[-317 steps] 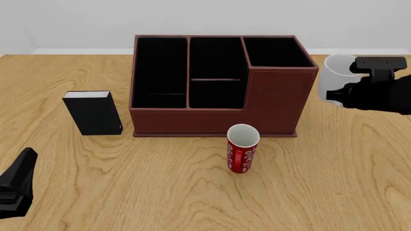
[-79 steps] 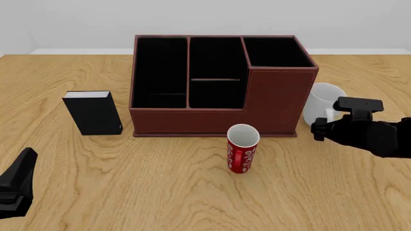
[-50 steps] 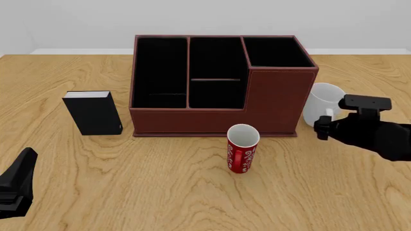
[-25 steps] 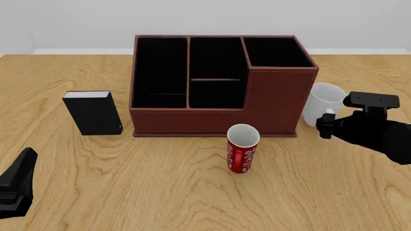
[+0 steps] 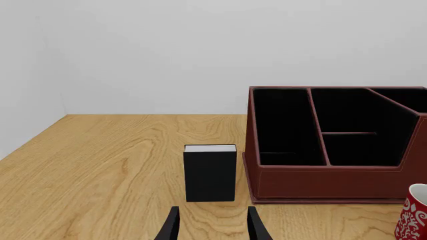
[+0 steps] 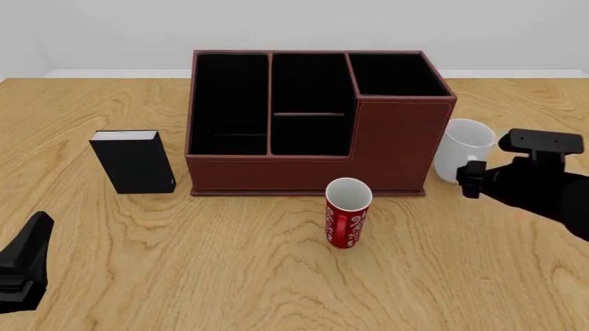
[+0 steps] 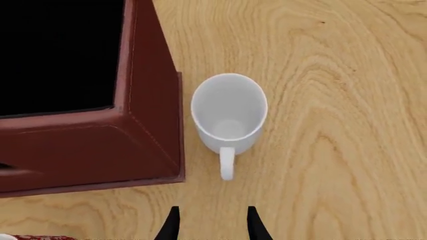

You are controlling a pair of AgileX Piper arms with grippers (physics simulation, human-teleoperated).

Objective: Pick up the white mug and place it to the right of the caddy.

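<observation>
Right arm reaching in low from the 3 o'clock edge in the front view, wrist camera housing on top, right pincer pointed toward the caddy's side. In the right wrist view, right pincer parted, nothing between its tips, hanging above and clear of the white mug. Left pincer parked at the 8 o'clock corner of the worktop, well apart from everything; in its own view, left pincer likewise released, tips spread and bare, aimed at the black box.

No readable brand, label or lettering anywhere; only a white swirl pattern on the red mug.

Counted: two arms, two mugs, one caddy with three black-lined compartments, one black box.

White mug upright on the worktop at the 3 o'clock side of the caddy, just beside its base but apart from it, handle turned toward the right pincer. Red mug at 6 o'clock from the caddy, near its front wall. Black box standing at 9 o'clock from the caddy.
</observation>
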